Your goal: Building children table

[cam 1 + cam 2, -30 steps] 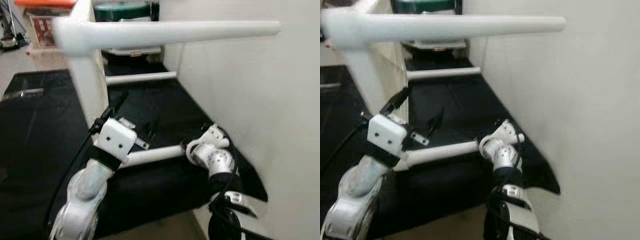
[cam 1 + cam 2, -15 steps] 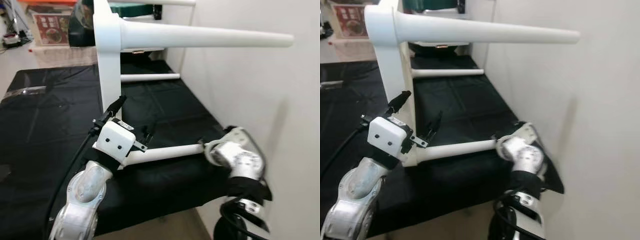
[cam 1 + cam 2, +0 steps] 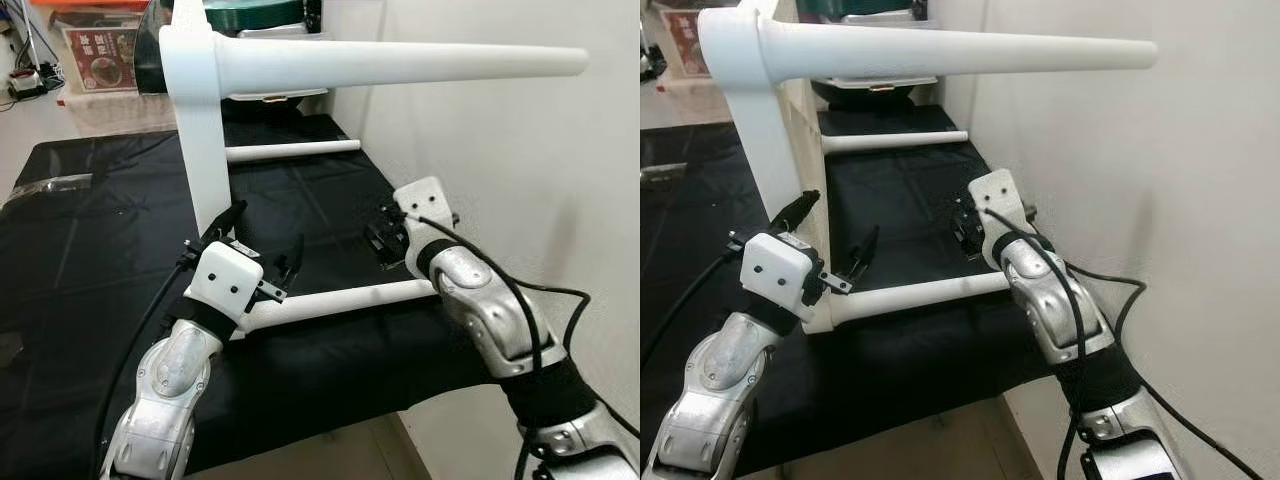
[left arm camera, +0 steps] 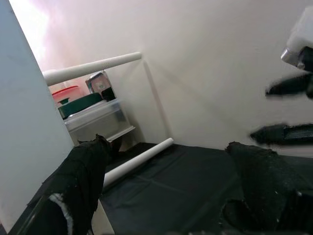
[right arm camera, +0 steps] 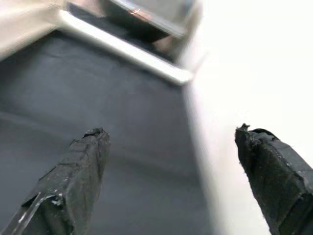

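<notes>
**White table on its side, three legs counted, both grippers open**

The white table (image 3: 200,130) lies on its side on a black cloth (image 3: 90,260), with its flat top standing upright. I take this top as the landmark. Three round white legs stick out from it toward the white wall (image 3: 520,160): one upper leg (image 3: 400,63) high above the cloth, one far leg (image 3: 290,151) low behind it, and one near leg (image 3: 340,298) low in front. A fourth leg I cannot make out.

There are two grippers. The left gripper (image 3: 255,245) is at the bottom of the table top, where the near leg meets it. Its two black fingers are spread apart, one on each side of that corner, and they grip nothing as far as I can see. The joint itself is hidden behind the wrist.

The right gripper (image 3: 385,235) hovers above the free end of the near leg, close to the wall. In the right wrist view its fingers (image 5: 73,181) are wide apart with only cloth and the white wall between them. That view is blurred.

Behind the table top some storage boxes (image 3: 95,50) are cut off by the picture edge.
</notes>
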Controlling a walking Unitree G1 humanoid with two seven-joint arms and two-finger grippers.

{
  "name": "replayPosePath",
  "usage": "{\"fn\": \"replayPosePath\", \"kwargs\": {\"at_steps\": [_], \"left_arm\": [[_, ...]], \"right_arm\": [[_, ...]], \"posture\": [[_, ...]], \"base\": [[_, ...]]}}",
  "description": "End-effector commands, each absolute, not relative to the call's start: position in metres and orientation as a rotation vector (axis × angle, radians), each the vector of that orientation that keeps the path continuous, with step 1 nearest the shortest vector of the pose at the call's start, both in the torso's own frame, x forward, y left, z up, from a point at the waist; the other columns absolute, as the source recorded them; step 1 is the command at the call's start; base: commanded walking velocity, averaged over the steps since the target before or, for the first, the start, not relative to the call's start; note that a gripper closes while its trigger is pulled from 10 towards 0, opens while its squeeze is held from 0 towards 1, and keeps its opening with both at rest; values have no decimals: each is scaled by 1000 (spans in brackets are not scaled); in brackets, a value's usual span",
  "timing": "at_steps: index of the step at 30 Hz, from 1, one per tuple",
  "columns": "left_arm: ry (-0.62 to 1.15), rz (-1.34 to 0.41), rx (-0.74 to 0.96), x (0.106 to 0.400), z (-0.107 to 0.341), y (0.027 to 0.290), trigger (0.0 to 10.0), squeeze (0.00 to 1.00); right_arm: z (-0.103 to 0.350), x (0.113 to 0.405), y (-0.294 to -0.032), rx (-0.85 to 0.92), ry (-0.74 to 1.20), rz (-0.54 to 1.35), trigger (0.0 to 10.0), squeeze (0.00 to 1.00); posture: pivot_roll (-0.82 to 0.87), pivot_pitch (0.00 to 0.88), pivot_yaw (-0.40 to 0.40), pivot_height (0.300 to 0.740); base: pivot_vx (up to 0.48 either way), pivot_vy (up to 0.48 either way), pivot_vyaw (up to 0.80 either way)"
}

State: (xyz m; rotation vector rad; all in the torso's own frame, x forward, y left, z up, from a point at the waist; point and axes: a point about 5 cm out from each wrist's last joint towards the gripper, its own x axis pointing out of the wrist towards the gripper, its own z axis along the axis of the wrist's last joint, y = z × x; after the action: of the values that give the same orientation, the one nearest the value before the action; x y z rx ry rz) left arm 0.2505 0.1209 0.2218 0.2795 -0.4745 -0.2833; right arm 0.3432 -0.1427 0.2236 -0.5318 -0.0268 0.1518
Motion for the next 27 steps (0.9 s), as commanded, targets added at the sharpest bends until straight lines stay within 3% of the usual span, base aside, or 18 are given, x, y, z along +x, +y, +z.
{"fn": "replayPosePath", "kwargs": {"at_steps": [1, 3, 7, 8, 10, 20, 27], "left_arm": [[-418, -233, 274, 253, 211, 132, 10000, 0], [-400, -216, 261, 254, 206, 135, 10000, 0], [-399, -212, 257, 255, 205, 136, 10000, 0], [-381, -206, 247, 258, 201, 136, 10000, 0], [-374, -204, 242, 259, 200, 136, 10000, 0], [-356, -218, 259, 263, 197, 140, 10000, 0], [-314, -214, 254, 264, 189, 143, 10000, 0]], "right_arm": [[244, 348, -155, -696, -164, 43, 10000, 0], [267, 349, -173, -874, -317, -122, 10000, 0], [273, 348, -177, -913, -350, -162, 10000, 0], [281, 335, -179, -909, -474, -238, 10000, 0], [283, 331, -179, -902, -515, -261, 10000, 0], [254, 344, -169, -868, -454, -131, 10000, 0], [276, 345, -173, -876, -562, -203, 10000, 0]], "posture": [[18, 0, -70, 740], [13, 0, -71, 740], [13, 0, -71, 740], [15, 0, -70, 740], [15, 0, -70, 740], [21, 0, -68, 740], [16, 0, -67, 740]], "base": [[0, 0, 0], [0, 0, 0], [0, 0, 0], [0, 0, 0], [0, 0, 0], [0, 0, 0], [0, 0, 0]]}}
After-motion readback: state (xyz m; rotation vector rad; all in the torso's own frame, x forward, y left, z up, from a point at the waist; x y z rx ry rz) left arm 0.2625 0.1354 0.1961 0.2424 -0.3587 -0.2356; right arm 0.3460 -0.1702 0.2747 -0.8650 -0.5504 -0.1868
